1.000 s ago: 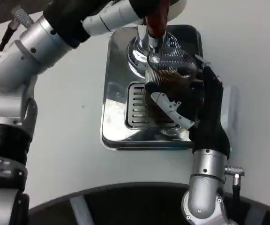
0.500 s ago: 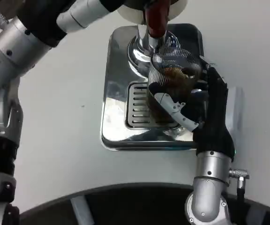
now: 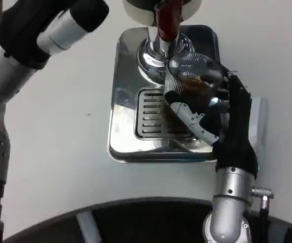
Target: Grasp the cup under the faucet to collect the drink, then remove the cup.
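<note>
The right hand [image 3: 227, 119] is wrapped around the cup [image 3: 189, 93], its dark palm pressed to the cup's right side and a white-and-black finger [image 3: 191, 119] curling across the front. The cup is clear and ribbed, with brown drink inside. It stands over the slotted grate [image 3: 148, 114] of the shiny steel tray [image 3: 123, 136], which spreads out to the left of the hand and in front of its wrist. Just beyond the fingertips, behind the cup, rises the faucet [image 3: 162, 35], a chrome column with a dark red handle on top; the cup's rim sits close below and slightly right of it. The right forearm [image 3: 229, 202] comes up from the table's near edge. The left arm [image 3: 19, 45] is raised high at the far left, well apart from the tray; I cannot tell how its hand is set.
</note>
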Controlling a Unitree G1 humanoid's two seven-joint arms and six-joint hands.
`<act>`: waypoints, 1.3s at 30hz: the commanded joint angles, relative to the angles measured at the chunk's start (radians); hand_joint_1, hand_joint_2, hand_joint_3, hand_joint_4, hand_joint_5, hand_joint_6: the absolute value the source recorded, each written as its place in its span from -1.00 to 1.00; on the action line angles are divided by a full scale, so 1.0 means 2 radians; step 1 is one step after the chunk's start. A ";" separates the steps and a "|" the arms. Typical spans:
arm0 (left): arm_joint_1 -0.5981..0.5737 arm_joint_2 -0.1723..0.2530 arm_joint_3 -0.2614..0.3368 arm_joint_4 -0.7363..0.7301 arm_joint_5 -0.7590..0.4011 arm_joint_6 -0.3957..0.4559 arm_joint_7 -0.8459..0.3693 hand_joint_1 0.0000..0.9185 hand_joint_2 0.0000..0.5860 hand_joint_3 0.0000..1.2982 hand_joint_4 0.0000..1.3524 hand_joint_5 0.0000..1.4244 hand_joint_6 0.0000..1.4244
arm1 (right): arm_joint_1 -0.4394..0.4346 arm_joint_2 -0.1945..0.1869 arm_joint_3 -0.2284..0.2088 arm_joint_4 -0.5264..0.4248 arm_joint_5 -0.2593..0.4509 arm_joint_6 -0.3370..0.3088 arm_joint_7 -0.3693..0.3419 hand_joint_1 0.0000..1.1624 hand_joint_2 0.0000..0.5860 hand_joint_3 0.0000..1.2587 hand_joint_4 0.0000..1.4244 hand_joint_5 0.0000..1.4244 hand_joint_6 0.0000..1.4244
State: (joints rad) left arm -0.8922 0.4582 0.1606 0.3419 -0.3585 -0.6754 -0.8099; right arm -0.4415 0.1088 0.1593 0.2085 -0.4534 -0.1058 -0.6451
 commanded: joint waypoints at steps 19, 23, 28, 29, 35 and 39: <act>0.224 0.029 0.053 -0.190 -0.035 0.087 0.026 -1.00 -0.55 -0.58 -0.61 -0.56 -0.62 | 0.047 0.005 0.007 -0.066 -0.024 0.006 0.006 0.40 -0.31 0.15 0.24 0.49 0.32; 0.245 0.031 0.059 -0.201 -0.033 0.090 0.029 -1.00 -0.54 -0.58 -0.61 -0.56 -0.62 | 0.060 0.000 0.010 -0.088 -0.030 0.007 0.011 0.41 -0.34 0.18 0.27 0.54 0.37; 0.269 0.033 0.064 -0.207 -0.030 0.091 0.032 -1.00 -0.54 -0.58 -0.61 -0.56 -0.62 | 0.082 -0.003 0.013 -0.122 -0.037 0.010 0.019 0.42 -0.37 0.21 0.30 0.58 0.43; 0.272 0.033 0.065 -0.207 -0.030 0.091 0.032 -1.00 -0.54 -0.58 -0.61 -0.56 -0.62 | 0.087 -0.004 0.014 -0.128 -0.037 0.011 0.021 0.42 -0.37 0.22 0.30 0.58 0.43; 0.282 0.034 0.068 -0.207 -0.025 0.092 0.039 -1.00 -0.54 -0.58 -0.60 -0.56 -0.62 | 0.108 -0.007 0.018 -0.152 -0.042 0.014 0.027 0.42 -0.37 0.24 0.31 0.63 0.50; 0.295 0.035 0.071 -0.213 -0.021 0.091 0.043 -1.00 -0.54 -0.58 -0.60 -0.56 -0.62 | 0.122 -0.012 0.018 -0.172 -0.046 0.014 0.032 0.43 -0.36 0.25 0.34 0.65 0.53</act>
State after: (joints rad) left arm -0.3416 0.5125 0.2922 -0.0656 -0.4157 -0.4977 -0.7366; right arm -0.2234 0.0635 0.1799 -0.0738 -0.5280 -0.0600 -0.5803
